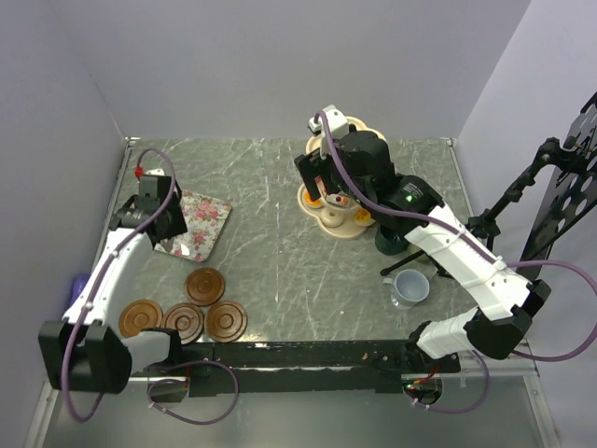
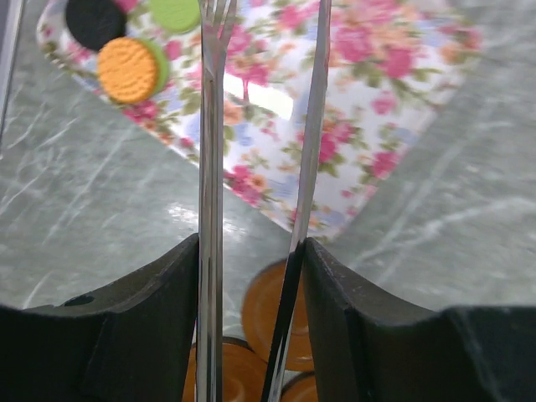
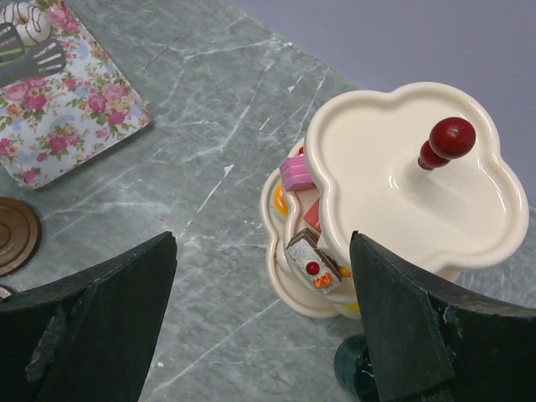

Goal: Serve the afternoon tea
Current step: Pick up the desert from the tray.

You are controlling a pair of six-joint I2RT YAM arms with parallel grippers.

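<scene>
The cream three-tier stand with its red knob stands at the back right and holds small cakes on its lower tiers. My right gripper is open and empty, above the stand's left side. More cakes lie on the floral tray. My left gripper is part open, holding the thin metal tongs, which reach over the tray. Several brown saucers lie front left. A dark green mug and a grey-blue mug stand right. The pink and light green mugs are out of view.
The floral tray lies at the left of the table under my left gripper. A black stand rises beyond the table's right edge. White walls close in the back and sides.
</scene>
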